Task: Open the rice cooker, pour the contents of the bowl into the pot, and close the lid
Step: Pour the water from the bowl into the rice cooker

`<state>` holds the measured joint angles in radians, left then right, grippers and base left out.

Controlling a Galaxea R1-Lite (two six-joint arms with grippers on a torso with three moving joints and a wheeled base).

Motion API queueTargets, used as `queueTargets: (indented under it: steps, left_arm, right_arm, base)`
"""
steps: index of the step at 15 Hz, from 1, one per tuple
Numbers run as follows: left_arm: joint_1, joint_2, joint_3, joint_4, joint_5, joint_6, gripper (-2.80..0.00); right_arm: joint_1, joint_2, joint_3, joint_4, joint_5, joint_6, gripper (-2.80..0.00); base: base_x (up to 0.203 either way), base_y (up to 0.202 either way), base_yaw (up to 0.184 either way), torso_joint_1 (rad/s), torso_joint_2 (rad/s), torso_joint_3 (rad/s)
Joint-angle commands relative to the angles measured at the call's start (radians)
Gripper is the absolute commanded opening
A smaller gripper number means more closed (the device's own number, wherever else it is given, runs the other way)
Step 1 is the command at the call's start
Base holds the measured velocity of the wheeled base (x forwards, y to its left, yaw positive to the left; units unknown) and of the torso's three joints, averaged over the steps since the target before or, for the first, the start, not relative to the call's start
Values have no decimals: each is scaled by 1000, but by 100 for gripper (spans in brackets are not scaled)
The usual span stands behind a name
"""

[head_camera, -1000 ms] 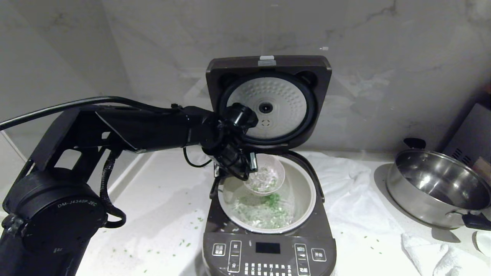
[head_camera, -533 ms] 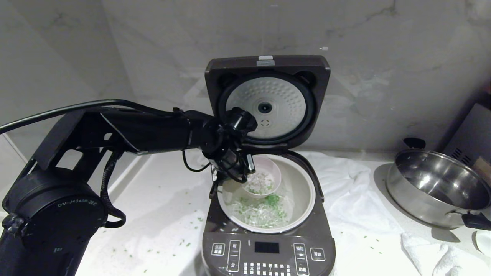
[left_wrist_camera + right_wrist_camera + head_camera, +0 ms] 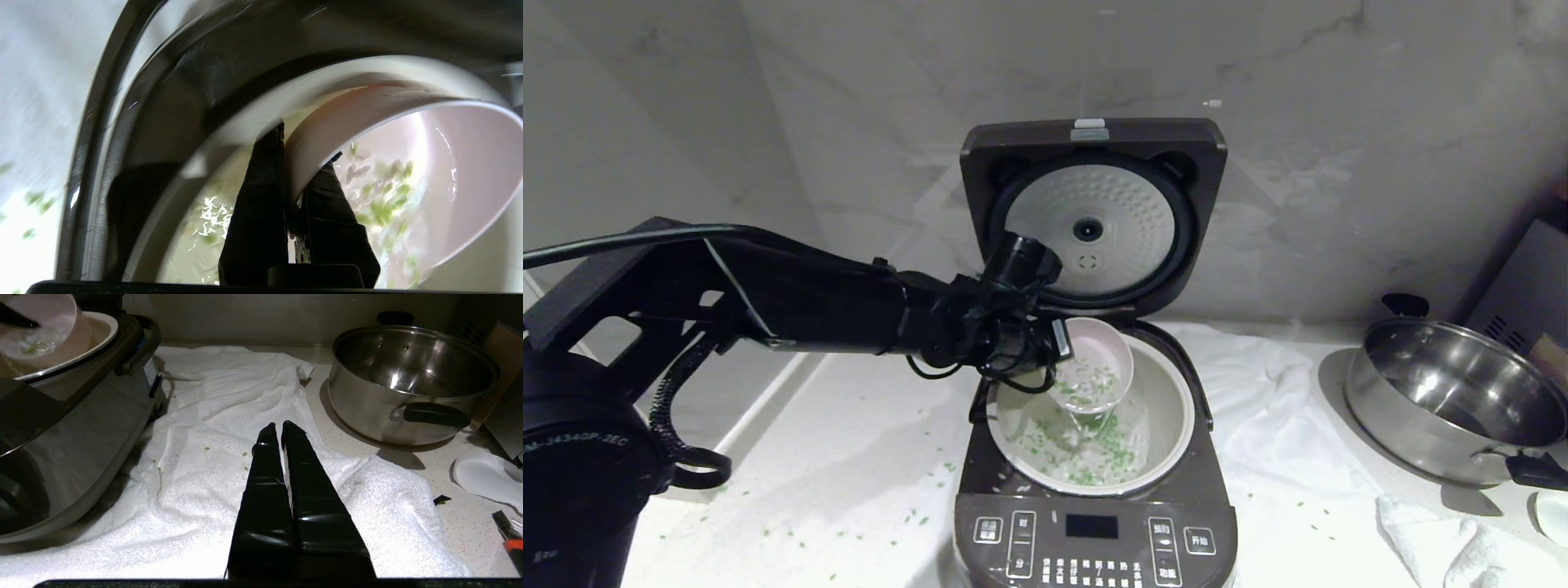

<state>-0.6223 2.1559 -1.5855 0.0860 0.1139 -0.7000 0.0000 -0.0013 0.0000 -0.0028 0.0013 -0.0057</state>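
Your left end effector (image 3: 296,171) pinches the tilted bowl's (image 3: 1094,366) rim over the pot (image 3: 1168,408) just below it, lid (image 3: 1094,204) up behind, greens (image 3: 1094,457) mostly poured, so finish emptying, then close.

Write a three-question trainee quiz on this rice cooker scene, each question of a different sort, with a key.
1. True or false: the lid is shut.
2. Which gripper holds the bowl? A) left B) right C) neither
3. Fill in: the green bits from the bowl have landed in the ____.

Key:
1. False. It stands open, its white underside showing.
2. A. The left gripper pinches the bowl's rim, tilting it over the pot; the right gripper is shut on nothing above the towel.
3. Pot. A few bits are still stuck inside the bowl, and some lie scattered on the counter.
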Motion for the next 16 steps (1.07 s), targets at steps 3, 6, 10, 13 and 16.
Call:
queueTargets:
  steps: [3, 6, 10, 13, 16]
  left_arm:
    - [0, -123, 191, -233, -25, -4, -280]
    - [2, -140, 307, -449, -66, 12, -280]
    - [-3, -106, 308, -459, -63, 29, -280]
    - [-22, -84, 310, -460, -60, 71, -280]
    - [-40, -60, 316, -532, -51, 97, -280]
  right_arm:
    - [0, 0, 2, 0, 0, 0, -280]
    - [0, 0, 2, 0, 0, 0, -280]
    - [0, 0, 2, 0, 0, -1, -280]
    - [0, 0, 2, 0, 0, -2, -280]
    - [0, 0, 2, 0, 0, 0, -280]
  base:
    - [0, 0, 0, 0, 0, 0]
    - [0, 0, 0, 0, 0, 0]
    - [0, 0, 0, 0, 0, 0]
    - [0, 0, 0, 0, 0, 0]
    - [0, 0, 0, 0, 0, 0]
